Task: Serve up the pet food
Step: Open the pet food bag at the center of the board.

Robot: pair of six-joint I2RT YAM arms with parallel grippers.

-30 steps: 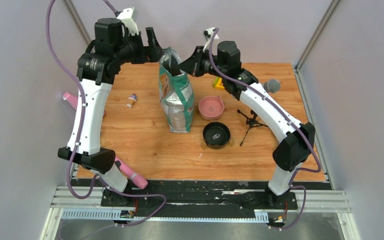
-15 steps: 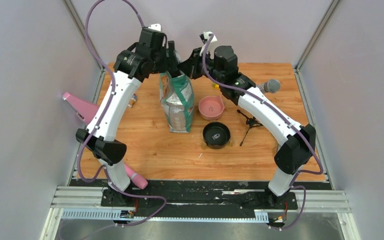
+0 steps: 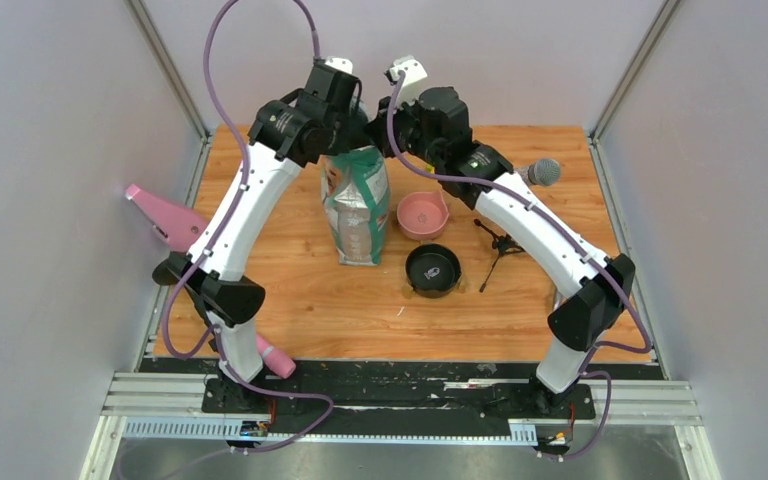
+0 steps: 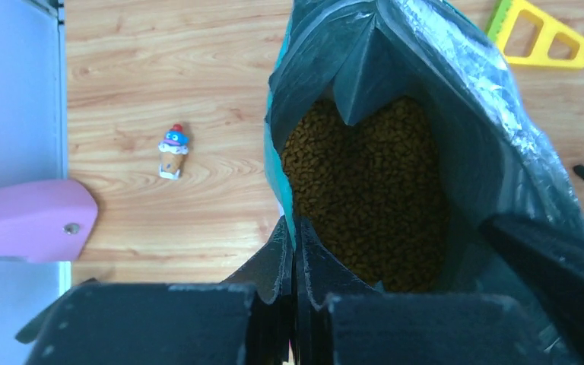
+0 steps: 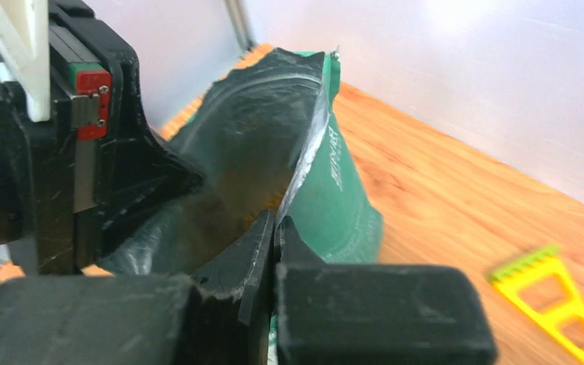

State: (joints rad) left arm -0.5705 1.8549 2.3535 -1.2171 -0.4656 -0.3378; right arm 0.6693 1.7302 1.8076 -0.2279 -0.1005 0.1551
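The teal-green and white bag [image 3: 355,205] stands upright mid-table with its top held open. Brown kibble, the pet food [image 4: 365,190], fills its inside. My left gripper [image 4: 294,228] is shut on the bag's left rim, the teal edge pinched between its fingers; from above, the left gripper [image 3: 345,115] sits at the bag's top. My right gripper [image 5: 274,220] is shut on the opposite rim of the bag [image 5: 334,190] and meets the left one over the mouth [image 3: 385,125]. A pink bowl [image 3: 422,213] and a black bowl [image 3: 432,268] sit just right of the bag.
A microphone [image 3: 543,172] and a small black tripod [image 3: 500,245] lie on the right. A yellow toy [image 4: 540,34] is behind the bag and a small ice-cream figure [image 4: 172,150] to its left. Pink objects sit at the left edge [image 3: 165,215] and near the left base [image 3: 272,355].
My left arm came down at the top of the bag, and its gripper went from open to shut on the left rim. The right gripper kept its hold.
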